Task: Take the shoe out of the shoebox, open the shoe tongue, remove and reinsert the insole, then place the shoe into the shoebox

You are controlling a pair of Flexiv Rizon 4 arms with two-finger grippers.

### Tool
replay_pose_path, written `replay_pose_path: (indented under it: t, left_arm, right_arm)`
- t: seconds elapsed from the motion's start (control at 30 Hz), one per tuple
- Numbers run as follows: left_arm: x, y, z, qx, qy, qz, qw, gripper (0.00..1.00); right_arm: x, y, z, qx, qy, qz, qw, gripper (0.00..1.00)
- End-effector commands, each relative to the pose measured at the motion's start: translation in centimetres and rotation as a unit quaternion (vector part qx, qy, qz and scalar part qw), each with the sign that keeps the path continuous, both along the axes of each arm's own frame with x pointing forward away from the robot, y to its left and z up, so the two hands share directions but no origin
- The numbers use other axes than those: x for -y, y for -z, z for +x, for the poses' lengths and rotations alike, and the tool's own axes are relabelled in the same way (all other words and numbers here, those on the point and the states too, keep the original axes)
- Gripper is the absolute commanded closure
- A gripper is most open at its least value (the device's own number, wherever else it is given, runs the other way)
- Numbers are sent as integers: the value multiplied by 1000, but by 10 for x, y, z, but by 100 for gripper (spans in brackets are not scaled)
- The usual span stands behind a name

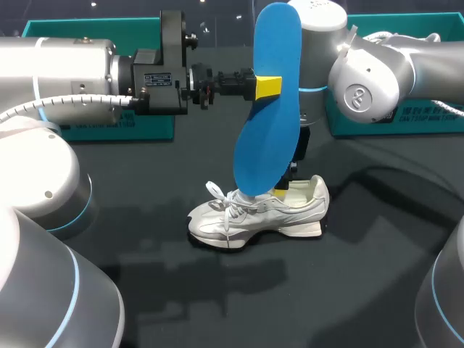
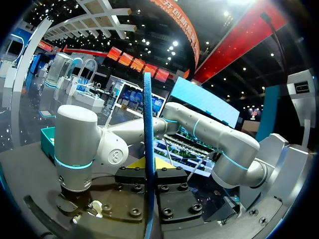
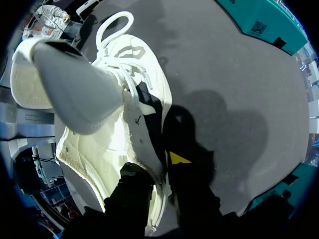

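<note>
Left pincer (image 1: 265, 87): clenched on blue insole (image 1: 270, 123), holds it upright, lower end near tongue of white shoe (image 1: 246, 217). Right pincer (image 3: 155, 168): clamped on shoe's heel collar, one finger inside, other outside. Shoe: sole-down on dark counter (image 1: 362, 275), between both arms, tongue lifted, laces loose.
</note>
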State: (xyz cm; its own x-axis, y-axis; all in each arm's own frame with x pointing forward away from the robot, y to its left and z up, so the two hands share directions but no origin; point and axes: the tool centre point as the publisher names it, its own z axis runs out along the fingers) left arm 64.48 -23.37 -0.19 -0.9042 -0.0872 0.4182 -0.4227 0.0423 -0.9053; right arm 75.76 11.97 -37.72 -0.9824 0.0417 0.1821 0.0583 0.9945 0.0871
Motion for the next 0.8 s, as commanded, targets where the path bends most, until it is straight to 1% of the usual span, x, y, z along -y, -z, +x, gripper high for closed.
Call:
replay_pose_path:
  t: [0.03, 0.17, 0.33, 0.4, 0.43, 0.5, 0.53, 0.8]
  left_arm:
    - [-1, 1, -1, 0, 0, -1, 1000, 100]
    - [-1, 1, -1, 0, 0, -1, 1000, 100]
    - [-1, 1, -1, 0, 0, -1, 1000, 100]
    - [-1, 1, -1, 0, 0, -1, 1000, 100]
    - [-1, 1, -1, 0, 0, -1, 1000, 100]
    - [-1, 1, -1, 0, 0, -1, 1000, 100]
    - [-1, 1, -1, 0, 0, -1, 1000, 100]
    - [-1, 1, -1, 0, 0, -1, 1000, 100]
  right_arm:
    - [-1, -11, -5, 5, 3, -6, 1000, 100]
    - [0, -23, -11, 11, 18, -4, 1000, 100]
    - [2, -34, -17, 8, 66, 4, 998, 100]
    - [1, -38, -21, 8, 100, 15, 995, 100]
    - [0, -40, -23, 8, 133, 27, 991, 100]
    - [-3, -46, -29, 10, 206, 51, 977, 100]
    - [-8, -53, -35, 24, 221, 67, 973, 100]
    - [-8, -53, -35, 24, 221, 67, 973, 100]
